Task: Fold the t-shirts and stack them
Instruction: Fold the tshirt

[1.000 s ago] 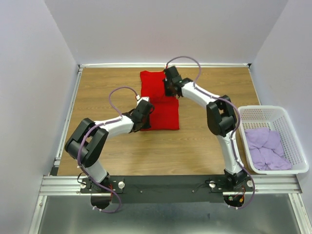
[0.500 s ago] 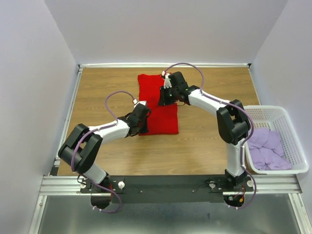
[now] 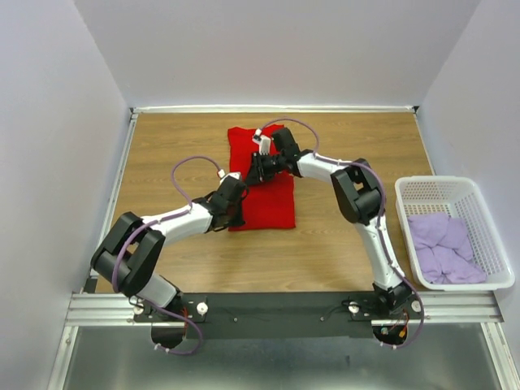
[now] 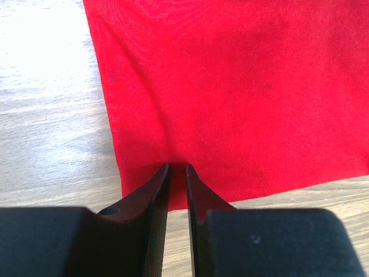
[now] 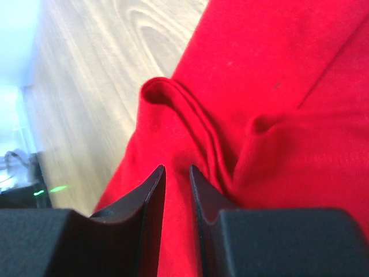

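Note:
The bright red t-shirt (image 3: pixel 272 203) lies folded into a long strip in the middle of the wooden table. My left gripper (image 3: pixel 235 213) is shut on its near left edge, where the cloth (image 4: pixel 242 86) puckers at the fingertips (image 4: pixel 164 173). My right gripper (image 3: pixel 253 171) is partly open at the shirt's left side further back, with a raised fold of red cloth (image 5: pixel 277 69) beside its jaws. The pale lilac t-shirts (image 3: pixel 443 248) lie crumpled in the basket at the right.
The white lattice basket (image 3: pixel 439 180) stands at the table's right edge. Bare wood (image 3: pixel 162 154) lies left of the shirt and also (image 3: pixel 357 138) right of it. Pale walls enclose the table on three sides.
The left gripper has come a little nearer with the red shirt in it, and the shirt has slid a little nearer. The right gripper has also come nearer, from the shirt's far right part to its left side.

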`<state>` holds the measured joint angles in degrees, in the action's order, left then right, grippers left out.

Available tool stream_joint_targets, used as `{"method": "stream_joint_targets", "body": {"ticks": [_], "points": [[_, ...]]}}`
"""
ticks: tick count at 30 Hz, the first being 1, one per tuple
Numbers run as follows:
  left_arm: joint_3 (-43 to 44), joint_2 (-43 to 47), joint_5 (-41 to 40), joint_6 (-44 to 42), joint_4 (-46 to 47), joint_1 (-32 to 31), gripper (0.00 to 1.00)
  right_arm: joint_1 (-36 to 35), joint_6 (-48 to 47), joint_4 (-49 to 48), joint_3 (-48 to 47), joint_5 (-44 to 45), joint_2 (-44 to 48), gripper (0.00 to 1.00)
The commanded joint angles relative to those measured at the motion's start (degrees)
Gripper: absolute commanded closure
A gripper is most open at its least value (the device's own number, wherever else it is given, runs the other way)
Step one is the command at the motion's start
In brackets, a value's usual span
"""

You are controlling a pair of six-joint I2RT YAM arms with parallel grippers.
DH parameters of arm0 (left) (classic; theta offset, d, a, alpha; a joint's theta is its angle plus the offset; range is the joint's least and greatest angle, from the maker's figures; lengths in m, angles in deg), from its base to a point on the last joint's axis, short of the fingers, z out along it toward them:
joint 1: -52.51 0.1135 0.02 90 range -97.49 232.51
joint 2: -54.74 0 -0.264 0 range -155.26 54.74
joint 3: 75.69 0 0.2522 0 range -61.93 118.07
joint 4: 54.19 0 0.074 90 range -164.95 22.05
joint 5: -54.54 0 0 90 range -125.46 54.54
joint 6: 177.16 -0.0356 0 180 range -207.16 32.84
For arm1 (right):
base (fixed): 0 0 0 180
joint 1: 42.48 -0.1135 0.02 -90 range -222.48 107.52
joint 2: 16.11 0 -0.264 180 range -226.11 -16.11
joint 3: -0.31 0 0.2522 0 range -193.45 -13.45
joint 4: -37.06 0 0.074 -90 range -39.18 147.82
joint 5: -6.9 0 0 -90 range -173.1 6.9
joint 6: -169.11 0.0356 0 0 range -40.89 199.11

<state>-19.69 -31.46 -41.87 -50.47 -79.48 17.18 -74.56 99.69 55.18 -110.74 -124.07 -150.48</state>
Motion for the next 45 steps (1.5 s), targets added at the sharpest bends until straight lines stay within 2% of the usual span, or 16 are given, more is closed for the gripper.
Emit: {"method": "stream_joint_targets", "body": {"ticks": [1,6,11,14,15,19,21,23,26,27,31,35,39,45], "points": [[-1.9,0.0,0.8,0.6,-6.7,-0.3,0.75,2.3,3.7,-2.3,-7.2,-6.4,-6.8,0.69],[-2.2,0.7,0.0,1.0,-7.4,-0.3,0.75,5.4,6.7,-2.3,-13.0,-10.0,-13.1,0.69],[-2.7,2.9,-0.7,2.2,-8.0,-0.3,0.74,7.0,8.8,-2.3,-13.1,-12.7,-13.8,0.68],[-0.8,7.9,-2.5,2.5,-7.7,0.3,0.70,7.1,8.2,-2.2,-10.5,-13.0,-8.0,0.66],[0.0,9.3,-2.5,2.3,-7.3,1.7,0.64,7.3,7.5,-2.3,-9.2,-12.4,-5.9,0.65],[4.7,14.6,0.7,-1.8,-0.4,6.9,0.53,9.3,7.9,-2.3,-2.6,-11.9,2.3,0.63],[5.8,14.3,3.0,-5.1,3.5,8.8,0.51,10.4,7.6,-2.3,1.7,-12.5,5.9,0.63],[7.9,10.7,8.6,-6.8,9.0,11.0,0.51,10.8,7.3,-2.3,4.5,-13.3,7.6,0.63],[10.0,3.1,15.7,-8.2,15.6,13.4,0.57,11.5,6.7,-2.5,8.9,-14.0,8.9,0.64],[10.7,1.0,18.5,-8.2,17.0,14.0,0.64,11.9,6.4,-2.5,10.5,-14.4,8.9,0.64],[14.4,-8.4,21.2,-8.8,20.8,14.8,0.75,13.2,5.8,-2.8,12.6,-15.5,7.2,0.66],[14.3,-16.8,22.0,-6.5,22.9,17.8,0.86,15.6,5.6,-3.3,13.5,-16.0,3.5,0.73],[13.2,-20.7,24.1,-2.9,24.1,21.4,0.87,18.4,4.9,-3.5,13.6,-16.5,-0.3,0.76],[12.7,-22.2,24.9,-2.3,23.7,22.5,0.88,19.2,4.6,-3.3,12.3,-16.4,-1.3,0.76]]}}
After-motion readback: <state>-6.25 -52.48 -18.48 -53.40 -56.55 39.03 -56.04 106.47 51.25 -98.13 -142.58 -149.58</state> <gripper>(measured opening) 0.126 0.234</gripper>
